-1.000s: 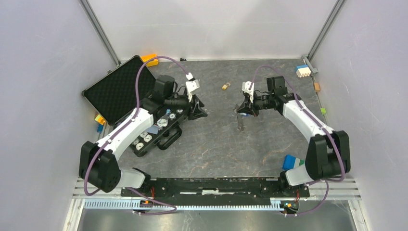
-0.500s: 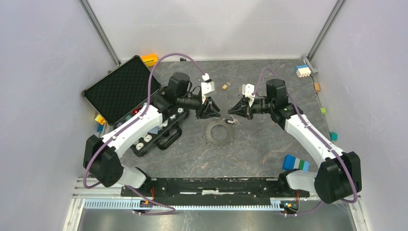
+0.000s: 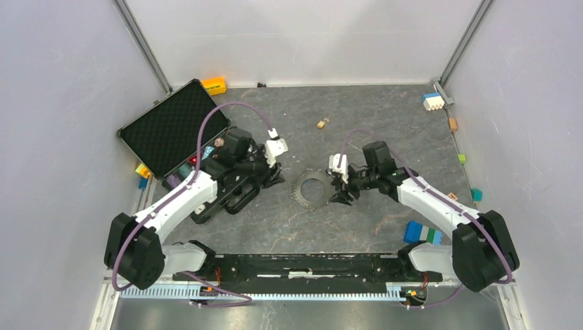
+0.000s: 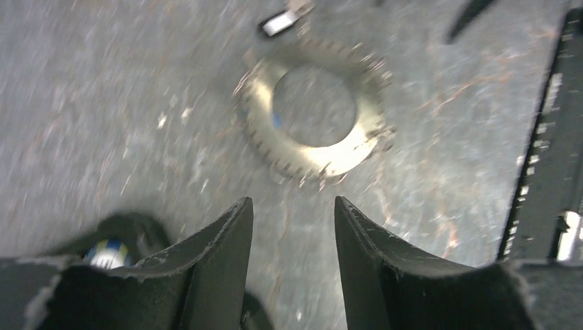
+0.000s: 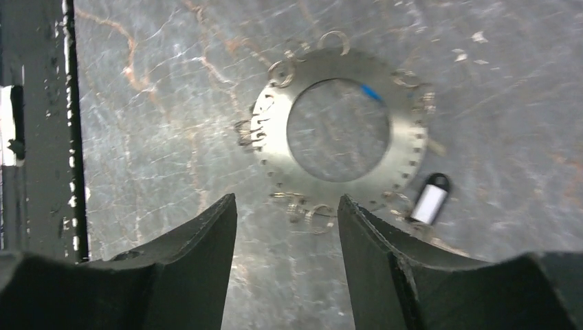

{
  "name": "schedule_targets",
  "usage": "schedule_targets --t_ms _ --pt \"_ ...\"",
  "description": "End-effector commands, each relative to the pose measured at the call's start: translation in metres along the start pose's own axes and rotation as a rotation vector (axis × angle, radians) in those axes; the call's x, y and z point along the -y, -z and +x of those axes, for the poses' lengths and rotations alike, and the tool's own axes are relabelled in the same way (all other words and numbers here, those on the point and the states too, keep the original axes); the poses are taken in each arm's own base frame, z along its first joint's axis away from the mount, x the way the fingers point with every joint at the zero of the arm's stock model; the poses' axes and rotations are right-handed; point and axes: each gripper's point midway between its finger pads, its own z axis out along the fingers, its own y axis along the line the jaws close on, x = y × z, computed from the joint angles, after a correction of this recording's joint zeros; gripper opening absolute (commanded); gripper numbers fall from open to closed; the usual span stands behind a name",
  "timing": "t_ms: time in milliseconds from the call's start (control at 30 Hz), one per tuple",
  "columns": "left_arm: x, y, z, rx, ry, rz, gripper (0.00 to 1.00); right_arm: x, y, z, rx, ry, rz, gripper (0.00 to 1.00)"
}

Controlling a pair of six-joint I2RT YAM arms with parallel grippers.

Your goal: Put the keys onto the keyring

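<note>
Down on the table now, your keyring. A second back it hung from the right gripper, and half a second back it had just been laid flat. It sits mid-frame in the top view, a flat silvery disc with a big hole and little split rings round its rim. There's a speck of blue on the inner edge, and whether that is a key I can't tell.

The near key, pale blade and dark head, lies just beside the rim, lower right in the right wrist view, and looks loose. The far key, the yellowish one, lies well apart toward the top of the overhead frame.

Your right gripper has let go and dropped in just right of the disc, fingers spread, nothing between them. Your left gripper has pulled back toward the case at left, fingers likewise apart and empty, pointing at the disc.

So you're at the pick-up step: ring parked, keys not yet threaded. Next call, as I read it, is to close on the near key by its head. That needs a fine pinch, since it's tiny and flat on the table, while the other arm steadies the disc. The risk is nudging the disc and skating the key away.
</note>
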Motion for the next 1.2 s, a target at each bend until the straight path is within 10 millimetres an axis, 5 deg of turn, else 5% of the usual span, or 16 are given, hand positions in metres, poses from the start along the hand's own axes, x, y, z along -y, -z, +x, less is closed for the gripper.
schedule_targets --t_ms 0,133,300,633,1167 --pt "-0.043 0.033 0.026 -0.018 0.089 -0.197 0.55 -0.011 -0.024 0.007 -0.022 0.02 0.011 0.61" --pt "-0.06 0.054 0.038 0.004 0.174 -0.293 0.57 -0.02 -0.046 0.017 -0.077 0.03 0.008 0.61" --pt "-0.054 0.06 0.039 0.017 0.165 -0.306 0.6 -0.004 -0.058 0.022 -0.157 0.039 0.081 0.56" --pt "-0.055 0.056 0.039 0.02 0.173 -0.289 0.62 -0.022 -0.038 0.038 -0.245 0.073 0.037 0.51" --pt "-0.048 0.057 0.037 0.036 0.152 -0.264 0.63 0.001 -0.033 0.06 -0.354 0.163 0.126 0.42"
